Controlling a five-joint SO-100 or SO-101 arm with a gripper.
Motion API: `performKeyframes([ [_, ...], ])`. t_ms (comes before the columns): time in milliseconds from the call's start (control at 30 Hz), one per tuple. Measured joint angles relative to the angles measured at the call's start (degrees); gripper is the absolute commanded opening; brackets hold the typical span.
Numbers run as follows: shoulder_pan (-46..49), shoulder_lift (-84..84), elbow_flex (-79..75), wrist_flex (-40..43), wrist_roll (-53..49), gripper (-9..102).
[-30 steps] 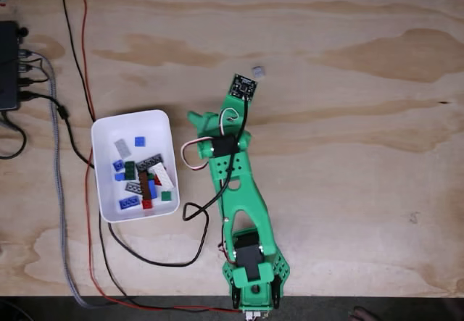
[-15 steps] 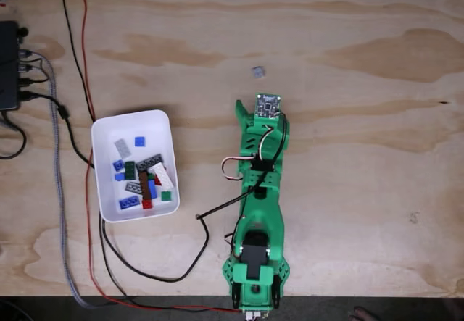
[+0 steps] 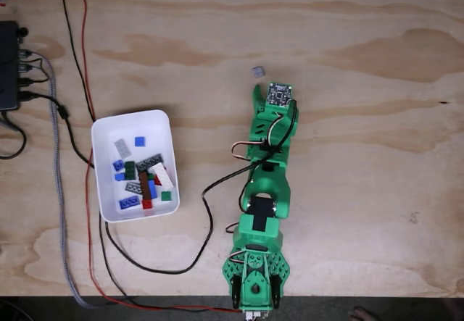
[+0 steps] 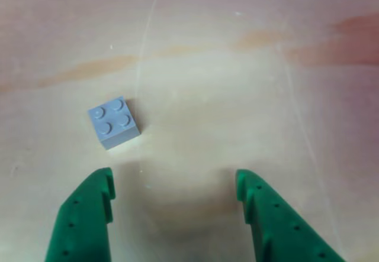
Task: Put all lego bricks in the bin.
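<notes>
My gripper (image 4: 172, 185) is spread wide and empty; the grey brick (image 4: 114, 122) sits left of centre (barely ahead), so I might nudge it away.

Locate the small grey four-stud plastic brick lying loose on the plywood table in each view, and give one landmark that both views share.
Fixed view: the small grey four-stud plastic brick lies upper centre, just above-left of the green arm's tip, far right of the white bin.
Other view: it sits left of centre, above the left green finger, outside the open gripper.
Shared landmark: the green gripper, with the brick just ahead of it.
</notes>
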Motion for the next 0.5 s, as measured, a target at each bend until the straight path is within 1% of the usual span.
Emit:
performKeyframes([
  [167,0.0,-1.0,-1.1,-1.4,-0.3,21],
  [500,-2.8,-12.4,-8.4,-7.9,-4.4,22],
])
